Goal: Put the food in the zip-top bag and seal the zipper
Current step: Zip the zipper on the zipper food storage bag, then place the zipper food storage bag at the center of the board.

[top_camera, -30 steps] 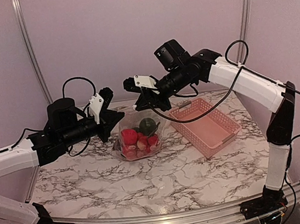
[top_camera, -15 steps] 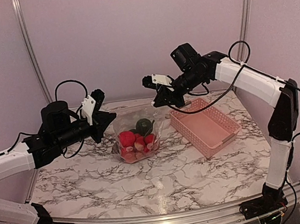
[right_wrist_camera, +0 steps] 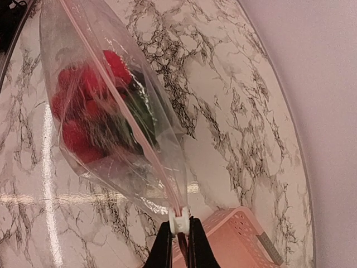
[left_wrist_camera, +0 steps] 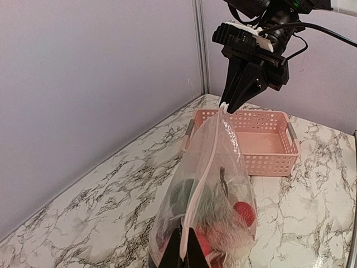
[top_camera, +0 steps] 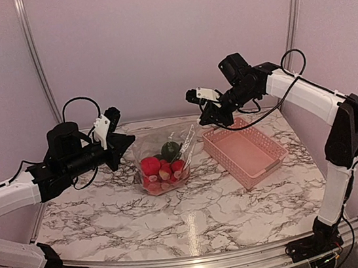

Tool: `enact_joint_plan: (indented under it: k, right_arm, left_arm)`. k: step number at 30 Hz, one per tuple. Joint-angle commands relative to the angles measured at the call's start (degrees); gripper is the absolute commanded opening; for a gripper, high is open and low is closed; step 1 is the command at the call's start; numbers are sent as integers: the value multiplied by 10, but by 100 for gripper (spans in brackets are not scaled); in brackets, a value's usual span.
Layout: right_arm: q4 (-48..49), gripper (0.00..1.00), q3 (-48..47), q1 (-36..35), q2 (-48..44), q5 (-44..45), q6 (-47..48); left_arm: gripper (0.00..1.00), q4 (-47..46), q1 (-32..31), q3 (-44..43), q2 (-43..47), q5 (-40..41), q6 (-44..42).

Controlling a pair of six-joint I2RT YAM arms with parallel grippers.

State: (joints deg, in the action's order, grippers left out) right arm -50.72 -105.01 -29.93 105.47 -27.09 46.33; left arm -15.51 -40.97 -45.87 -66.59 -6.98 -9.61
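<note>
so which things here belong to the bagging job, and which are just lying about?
Job: zip-top bag, food inside it, zipper, left hand and right hand gripping its ends.
Lying about: pink basket, marble table.

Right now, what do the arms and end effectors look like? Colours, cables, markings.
Left arm and right arm: white link shells, black joints and motor housings. Loose black cables loop off each. Left end effector and right end effector: black fingers, white plastic bracket. No markings visible.
</note>
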Motion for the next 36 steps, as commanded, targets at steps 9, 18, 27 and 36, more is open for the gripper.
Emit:
enact_joint_plan:
  k: [9, 18, 27, 36]
  right_arm:
    - [-14, 0, 4, 21, -12, 57, -3]
    - [30, 0, -104, 21, 54, 64, -41]
    - [22, 3, -98, 16, 25, 8, -59]
    - [26, 32, 164, -61, -108, -5, -29]
  left_arm:
    - [0, -37, 27, 21, 12, 2, 18]
    - [0, -68, 59, -71, -115, -34, 11]
    - [0, -50, 64, -107, -108, -66, 11]
    - [39, 17, 53, 28, -18, -111, 92]
